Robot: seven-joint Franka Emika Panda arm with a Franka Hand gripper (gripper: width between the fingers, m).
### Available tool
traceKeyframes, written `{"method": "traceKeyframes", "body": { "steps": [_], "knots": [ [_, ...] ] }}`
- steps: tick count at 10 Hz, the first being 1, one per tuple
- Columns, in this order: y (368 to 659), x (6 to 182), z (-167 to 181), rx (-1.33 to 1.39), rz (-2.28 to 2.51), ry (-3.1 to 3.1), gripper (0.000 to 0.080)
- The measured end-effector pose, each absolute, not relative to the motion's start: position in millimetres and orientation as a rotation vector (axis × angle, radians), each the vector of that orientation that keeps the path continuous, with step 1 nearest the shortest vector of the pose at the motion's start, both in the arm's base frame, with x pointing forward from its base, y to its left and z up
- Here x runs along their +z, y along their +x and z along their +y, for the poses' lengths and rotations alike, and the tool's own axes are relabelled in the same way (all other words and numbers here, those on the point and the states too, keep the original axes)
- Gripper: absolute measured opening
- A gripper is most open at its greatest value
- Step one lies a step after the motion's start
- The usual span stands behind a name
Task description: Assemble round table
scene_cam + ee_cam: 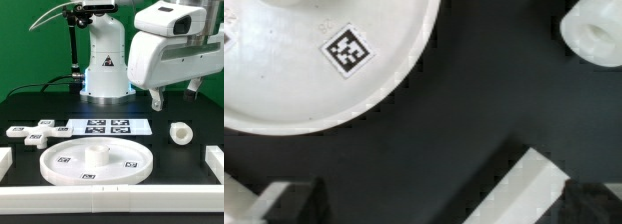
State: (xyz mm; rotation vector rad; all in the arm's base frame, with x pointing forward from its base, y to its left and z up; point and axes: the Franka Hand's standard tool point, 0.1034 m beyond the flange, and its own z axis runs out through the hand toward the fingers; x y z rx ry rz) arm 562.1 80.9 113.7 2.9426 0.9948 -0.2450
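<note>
The large round disc (95,162) with its central hub lies flat on the black table near the front. It also shows in the wrist view (304,70), with a tag on it. The short cylinder leg (180,133) lies on its side to the exterior view's right of the disc and shows in the wrist view (594,40) too. The cross-shaped foot (35,132) lies at the exterior view's left. My gripper (172,97) hangs well above the table between disc and the exterior view's right border bar. In the wrist view the gripper (402,205) is open and empty, and its fingers (535,190) touch nothing.
The marker board (108,127) lies behind the disc, in front of the robot base (105,70). White border bars run along the exterior view's left (5,160), right (215,160) and front (110,200) table edges.
</note>
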Motion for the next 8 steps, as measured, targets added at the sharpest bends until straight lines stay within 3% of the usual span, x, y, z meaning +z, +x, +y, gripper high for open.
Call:
{"method": "traceKeyframes", "body": {
  "steps": [4,8],
  "knots": [
    [564.2,112.7,77.4,-0.227,1.064,2.924,0.065],
    [560.8,88.4,12.9,-0.029,1.352,2.799,0.065]
  ]
}}
